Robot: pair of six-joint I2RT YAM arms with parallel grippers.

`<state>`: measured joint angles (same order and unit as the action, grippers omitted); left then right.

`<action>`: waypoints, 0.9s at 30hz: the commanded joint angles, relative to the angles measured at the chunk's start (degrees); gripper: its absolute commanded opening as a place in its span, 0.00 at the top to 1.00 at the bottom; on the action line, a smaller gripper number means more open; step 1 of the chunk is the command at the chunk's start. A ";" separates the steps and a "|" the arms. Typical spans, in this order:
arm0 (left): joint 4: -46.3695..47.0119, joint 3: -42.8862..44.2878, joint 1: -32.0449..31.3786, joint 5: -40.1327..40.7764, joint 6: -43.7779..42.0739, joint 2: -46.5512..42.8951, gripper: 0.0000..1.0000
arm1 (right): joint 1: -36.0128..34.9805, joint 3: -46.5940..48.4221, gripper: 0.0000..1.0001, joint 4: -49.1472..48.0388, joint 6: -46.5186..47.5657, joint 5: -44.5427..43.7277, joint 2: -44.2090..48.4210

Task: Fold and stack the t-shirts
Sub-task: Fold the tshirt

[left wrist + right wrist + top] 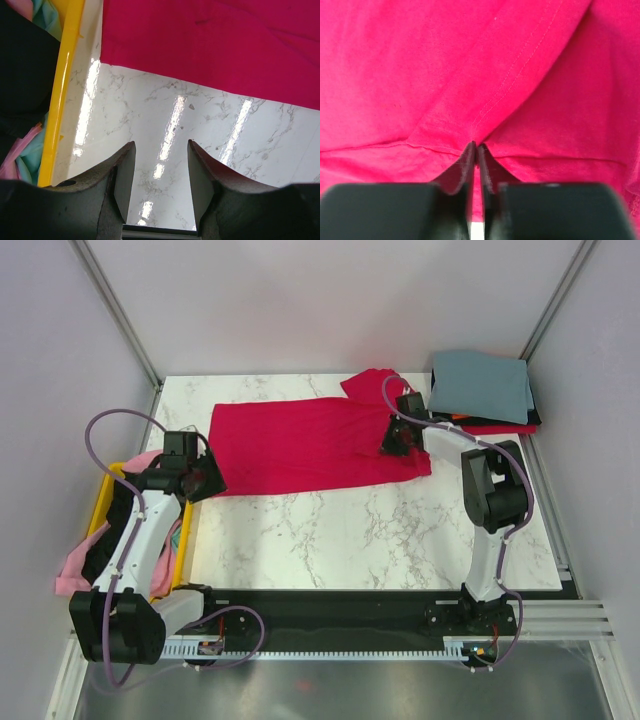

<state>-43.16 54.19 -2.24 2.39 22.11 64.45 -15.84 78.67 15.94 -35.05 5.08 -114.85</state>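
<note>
A crimson-red t-shirt (300,445) lies spread across the far half of the marble table (370,540). It fills the right wrist view (445,65) and the top of the left wrist view (225,45). My right gripper (400,438) is shut on a pinched fold of the red shirt (475,146) near its right end. My left gripper (207,480) is open and empty, well above bare table (160,150) just short of the shirt's left edge. A folded grey-blue shirt (480,386) tops a stack at the far right corner.
A yellow bin (105,502) at the table's left edge holds black, pink (72,570) and teal shirts; its rim shows in the left wrist view (62,95). Red and dark cloth (500,427) lies under the grey-blue shirt. Walls close in the table.
</note>
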 commanded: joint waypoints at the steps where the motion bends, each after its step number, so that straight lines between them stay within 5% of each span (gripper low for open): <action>1: 1.58 -0.14 -0.31 -1.08 -2.33 -1.34 0.47 | -0.51 2.54 0.91 0.66 0.15 -0.69 -0.03; 2: 1.50 -0.23 -0.31 -1.16 -2.33 -1.34 0.47 | -0.60 2.97 1.00 0.75 0.16 -0.43 -0.11; 16: 1.59 -0.23 -0.57 -1.69 -2.51 -1.43 0.47 | -4.82 28.01 1.00 8.04 3.93 -1.21 -15.66; 19: 1.76 -0.23 -0.66 -1.87 -2.51 -1.34 0.47 | -5.08 34.51 0.93 9.37 5.60 -0.25 -19.97; 21: 1.76 -0.32 -0.75 -1.95 -2.51 -1.08 0.47 | -5.08 38.56 0.72 10.51 6.57 -0.16 -22.25; 22: 1.67 -0.32 -0.75 -1.95 -2.51 -1.08 0.47 | -5.08 39.88 0.51 11.12 6.83 -0.25 -22.78; 23: 1.76 -0.40 -0.83 -1.95 -2.51 -0.90 0.47 | -5.17 42.07 0.45 12.00 7.97 -0.33 -23.22; 27: 1.76 -0.49 -1.19 -1.69 -2.51 -0.90 0.47 | -4.73 41.22 0.36 13.50 10.52 -4.72 -18.52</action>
<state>-43.13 53.98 -3.05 1.23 22.00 64.12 -20.97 118.28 27.38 -27.73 3.62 -138.34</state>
